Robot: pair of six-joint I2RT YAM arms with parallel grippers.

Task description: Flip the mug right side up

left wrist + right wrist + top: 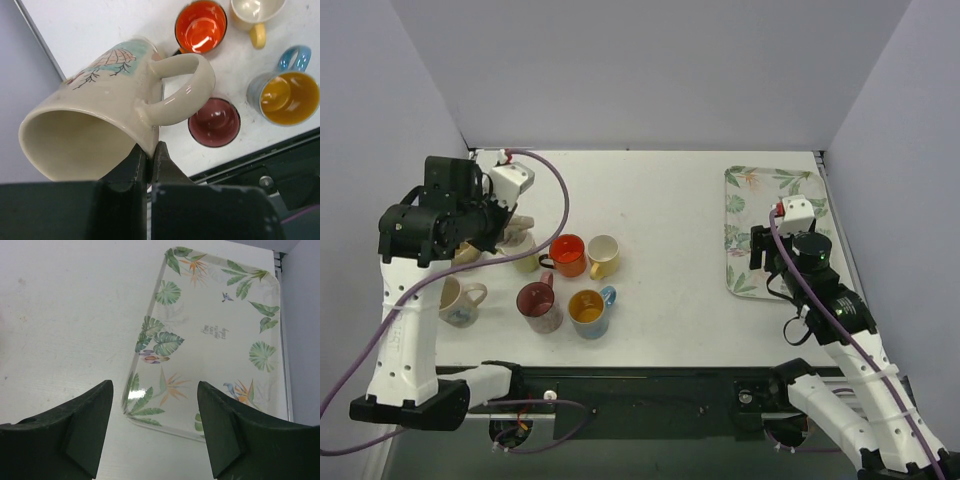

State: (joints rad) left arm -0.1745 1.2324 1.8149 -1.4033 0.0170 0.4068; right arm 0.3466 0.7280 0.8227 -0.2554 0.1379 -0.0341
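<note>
One cream mug [100, 105] hangs tilted in clamped left jaws; right jaws are partly open near one tray [215, 355].

From above, only a cream sliver of the mug [520, 223] showing behind the left arm [440, 220]; left fingers [125, 172] out of sight there. In the left wrist view, cream cup [252, 11] cut by the top edge. In the right, tray [215, 330] corner covered by a right finger [227, 435].

Left arm [425, 228] aloft, jaws tight together; right arm [823, 283] also raised, jaws partly open.
</note>
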